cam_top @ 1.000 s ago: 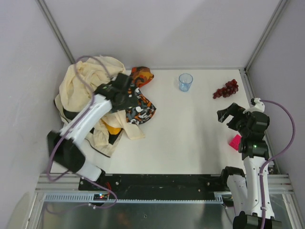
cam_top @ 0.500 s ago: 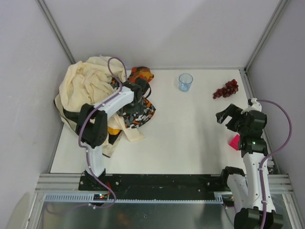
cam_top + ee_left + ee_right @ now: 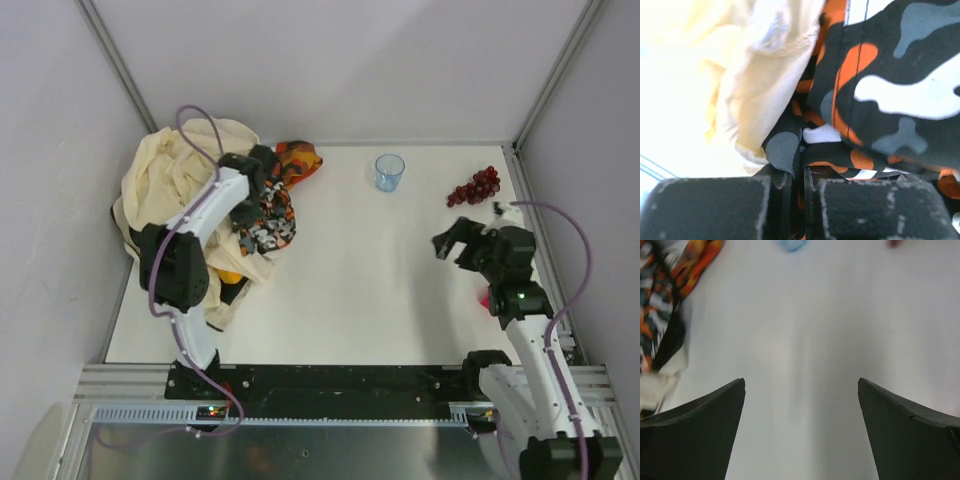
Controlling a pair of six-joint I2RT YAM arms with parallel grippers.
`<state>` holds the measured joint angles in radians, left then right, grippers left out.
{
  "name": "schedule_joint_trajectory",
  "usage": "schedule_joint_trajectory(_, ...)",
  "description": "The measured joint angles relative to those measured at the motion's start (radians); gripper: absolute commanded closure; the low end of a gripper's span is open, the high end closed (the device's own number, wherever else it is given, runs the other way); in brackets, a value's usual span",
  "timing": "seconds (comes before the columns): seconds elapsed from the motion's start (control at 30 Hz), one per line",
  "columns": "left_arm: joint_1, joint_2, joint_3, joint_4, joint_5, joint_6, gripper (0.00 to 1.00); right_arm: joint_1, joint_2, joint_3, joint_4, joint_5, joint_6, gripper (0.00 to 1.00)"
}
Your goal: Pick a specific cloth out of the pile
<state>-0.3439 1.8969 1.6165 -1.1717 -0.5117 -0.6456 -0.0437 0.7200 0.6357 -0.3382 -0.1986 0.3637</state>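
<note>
The pile lies at the table's left: a big cream sheet (image 3: 170, 175) with an orange, black and white patterned cloth (image 3: 266, 216) draped on its right side. Only a small patch of the mustard-yellow cloth (image 3: 228, 273) shows, under the cream sheet's near edge. My left gripper (image 3: 258, 166) is on the pile's top right. In the left wrist view its jaws (image 3: 799, 172) are shut on a fold of the patterned cloth (image 3: 890, 75), with the cream sheet (image 3: 760, 65) beside it. My right gripper (image 3: 450, 240) hangs open over bare table (image 3: 801, 382), holding nothing.
A blue plastic cup (image 3: 389, 171) stands at the back middle, and a bunch of dark red grapes (image 3: 474, 187) lies at the back right. A pink object (image 3: 484, 298) peeks out beside the right arm. Grey walls close in the left, back and right sides.
My left gripper has gone from open to shut, closing on the patterned cloth, which has bunched leftward toward the pile. The right arm has moved left and forward over the table.
</note>
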Motion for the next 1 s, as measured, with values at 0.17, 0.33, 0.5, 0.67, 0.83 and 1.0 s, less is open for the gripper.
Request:
schedule_joint_trajectory(0.17, 0.117, -0.115, 0.156, -0.017, 0.051, 0.018, 0.99, 0.372, 0.098, 0.002, 0.094, 0.108, -0.026, 0.01)
schedule_joint_trajectory(0.33, 0.296, -0.229, 0.286, -0.013, 0.098, 0.035, 0.99, 0.679, 0.444, 0.138, 0.258, 0.115, -0.074, 0.01)
schedule_joint_trajectory(0.5, 0.396, -0.299, 0.3, -0.018, 0.164, 0.053, 0.99, 0.834, 0.856, 0.45, 0.406, 0.074, -0.107, 0.01)
schedule_joint_trajectory(0.67, 0.47, -0.307, 0.228, -0.016, 0.267, 0.053, 0.99, 0.88, 1.156, 0.716, 0.569, -0.011, -0.035, 0.01)
schedule_joint_trajectory(0.83, 0.504, -0.338, 0.081, 0.008, 0.412, 0.061, 0.99, 0.865, 1.46, 1.11, 0.575, -0.113, 0.117, 0.01)
schedule_joint_trajectory(1.0, 0.51, -0.395, -0.015, 0.056, 0.607, 0.08, 0.99, 0.86, 1.601, 1.253, 0.63, -0.219, 0.27, 0.01)
